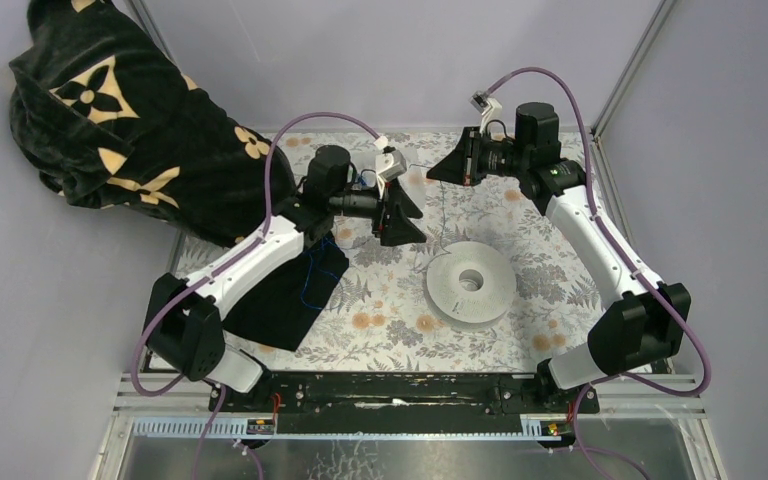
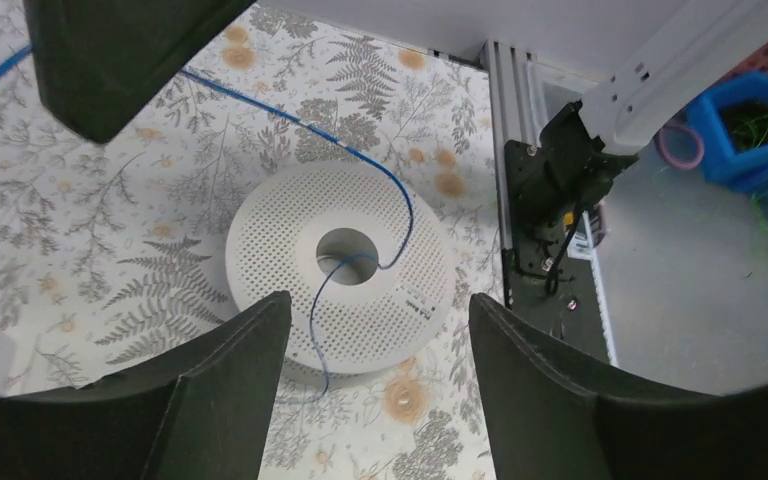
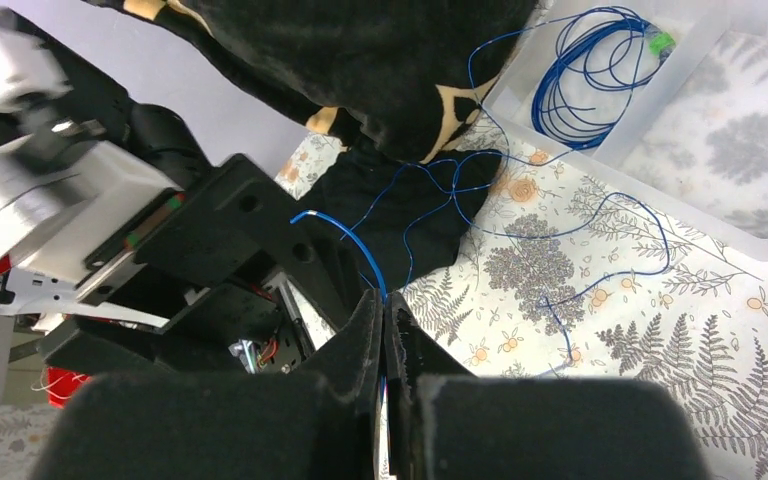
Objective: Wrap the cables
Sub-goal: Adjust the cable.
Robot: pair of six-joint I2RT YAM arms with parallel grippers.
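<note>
My right gripper (image 3: 385, 298) is shut on a bright blue cable (image 3: 360, 240) that curls up out of its fingertips. In the left wrist view this cable (image 2: 290, 118) runs from the upper left down to a white perforated spool (image 2: 280, 250), passes its centre hole and trails off the near rim. My left gripper (image 2: 375, 300) hangs open above that spool with nothing between its fingers. From above, the left gripper (image 1: 400, 215) and right gripper (image 1: 440, 168) face each other behind the spool (image 1: 470, 283). More cables (image 3: 520, 215) straggle over the table, and a coil (image 3: 585, 85) lies in a clear bin.
A black patterned garment (image 1: 110, 110) is heaped at the back left. A black cloth (image 1: 280, 300) lies under the left arm with blue strands on it. The clear bin (image 3: 700, 130) sits on the fern-print table cover. Metal frame rails (image 2: 505, 150) border the table.
</note>
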